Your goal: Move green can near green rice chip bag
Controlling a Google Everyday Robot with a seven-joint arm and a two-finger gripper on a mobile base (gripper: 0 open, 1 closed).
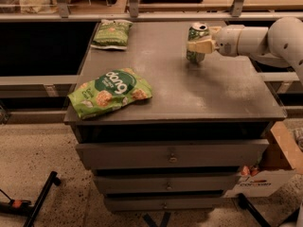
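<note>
Grey drawer cabinet (189, 96) carries everything. Its three drawers are all closed, contents hidden. White arm (265, 39) reaches in from the right over the back-right part of the top. Cardboard box (279, 157) sits on the floor right of the cabinet; can't see inside it. Green rice chip bag (110, 92) lies flat at the front-left corner, puffy, looks sealed. Smaller green bag (111, 33) is at the back-left edge, well apart from it, not our target. Green can (195, 56) stands upright at back right, well apart from the chip bag, on the opposite diagonal. Gripper (199, 45) is clamped across the can's mid-body from the side, one finger on each flank. Can't tell if the base is on the surface or just off it, or whether the tab is popped. Judgement: thin metal wall, rigid enough but dents if squeezed hard; smooth and slippery; tall and narrow, so tippy on set-down. Mid-height side grip looks right. If it's open with liquid inside, keep it vertical through the traverse. Set it down beside the bag, not on its soft, uneven film.
</note>
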